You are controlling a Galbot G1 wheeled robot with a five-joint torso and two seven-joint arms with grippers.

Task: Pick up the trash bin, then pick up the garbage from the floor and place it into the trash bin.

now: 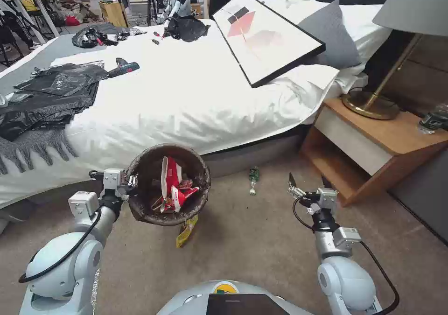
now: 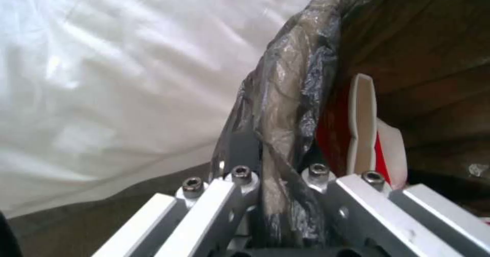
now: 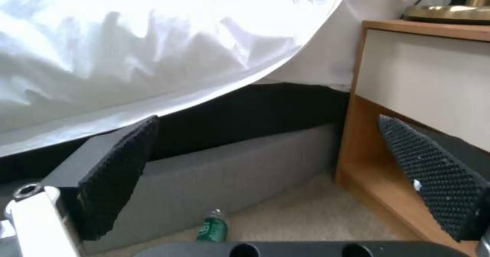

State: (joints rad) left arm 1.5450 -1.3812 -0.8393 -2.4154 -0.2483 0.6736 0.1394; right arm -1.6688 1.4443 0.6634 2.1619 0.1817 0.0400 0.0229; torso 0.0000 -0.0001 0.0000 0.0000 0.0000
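Two grippers up: left gripper (image 1: 132, 182) fingers clenched on the trash bin (image 1: 168, 184) rim, bin held above the carpet (image 1: 261, 240). Right gripper (image 1: 308, 184) fingers spread wide, grasping nothing. Green bottle (image 1: 253, 178) lies by the bed (image 1: 186, 91); yellow wrapper (image 1: 186, 232) beneath the bin.

Quick headcount: one round trash bin (image 1: 140, 203) lined with a crinkled brown-black bag, with at least two red-and-white snack packets (image 1: 173, 184) inside it; they're jumbled, so the exact count is hard to call. On the carpet there's one yellow wrapper (image 1: 186, 232) and one small green bottle (image 1: 253, 177). Two grey metal grippers, left gripper (image 1: 131, 182) and right gripper (image 1: 308, 183). Also one framed white picture (image 1: 266, 37), one grey pillow (image 1: 333, 37), one brass-based lamp (image 1: 373, 102) and one wooden nightstand (image 1: 396, 137).
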